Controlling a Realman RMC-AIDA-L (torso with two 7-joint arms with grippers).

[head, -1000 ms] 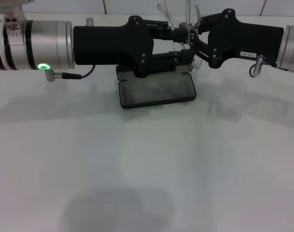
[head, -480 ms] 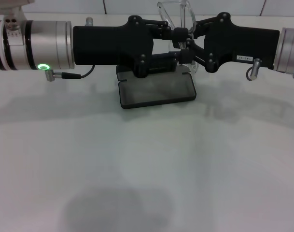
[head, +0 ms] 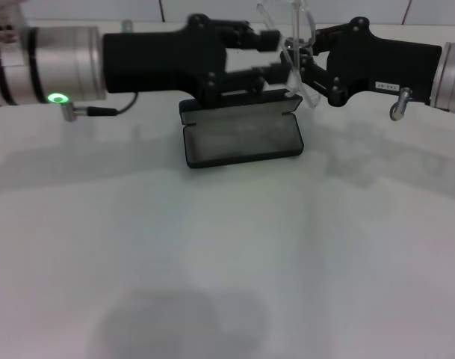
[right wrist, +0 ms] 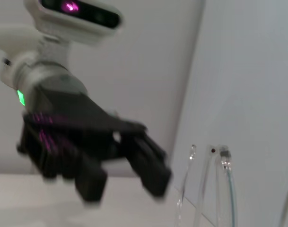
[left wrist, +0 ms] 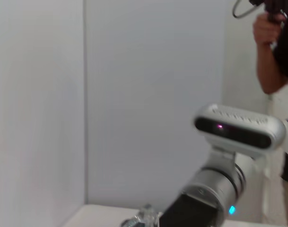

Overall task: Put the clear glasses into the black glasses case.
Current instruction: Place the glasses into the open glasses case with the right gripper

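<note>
Black case (head: 242,138) open on white table (head: 227,254), far centre; grey-lined half facing up toward the near side, other half behind it, partly hidden by the grippers. Nothing lying in the visible half.

Glasses (head: 291,41) held in the air above the far right end of case, tilted, lens and clear arms faint against the wall. Not touching case.

Right gripper (head: 300,61) reaching in from the right, fingers closed on the glasses near the lower part of the frame. Arm level, well above the table.

Left gripper (head: 268,54) reaching in from the left, directly above the far half of case, fingers spread apart with a clear gap, holding nothing. Fingertips just beside the glasses; contact not discernible.

Right wrist view: left gripper's black fingers (right wrist: 148,165) spread, clear arms of glasses (right wrist: 214,189) beside them against the wall.

Left wrist view: right arm (left wrist: 205,189) and its wrist camera (left wrist: 236,130); person (left wrist: 276,52) standing at far right edge.
</note>
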